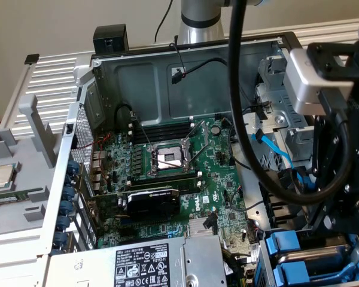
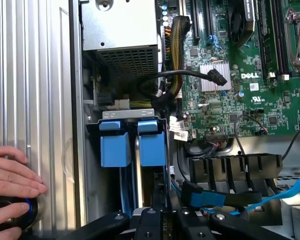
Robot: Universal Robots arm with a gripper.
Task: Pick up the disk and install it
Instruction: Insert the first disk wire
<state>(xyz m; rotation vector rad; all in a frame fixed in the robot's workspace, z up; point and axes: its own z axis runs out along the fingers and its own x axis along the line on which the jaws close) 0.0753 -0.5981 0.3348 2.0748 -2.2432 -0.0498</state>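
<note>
Starting right up close, Mia: what is the claw doing?

Well, Tom, the gripper [image 2: 165, 200] has its jaws drawn in narrow, almost together, and it hangs directly over the drive bay [image 2: 127, 114]. Whether anything is pinched between them, I cannot tell; the dark linkage covers that spot.

And the disk?

The disk [image 2: 152, 142] stands on edge in the bay, blue carrier tab showing, in line with the claw. Just beside it sits a second blue carrier [image 2: 115, 145], the two tabs side by side with a thin gap between.

Somebody is in on this too?

Yes, a hand [image 2: 12, 180] lies on the ribbed metal outside the case wall, fingers resting on a black knob [image 2: 7, 212] with a blue ring.

Further out?

A light blue cable [image 2: 290, 187] runs near the claw. Beyond the bay, a black cable [image 2: 190, 74] arcs across to a finned heat sink [image 2: 207, 85] on the green motherboard [image 2: 260, 105], with the grey power-supply box [image 2: 120, 25] past the bay. In the exterior view the CPU socket [image 1: 167, 156] lies mid-board, a black graphics card [image 1: 152, 200] nearer the camera, and off to that view's left a square silver chip [image 1: 3, 176] rests on a grey tray [image 1: 30, 209].
</note>
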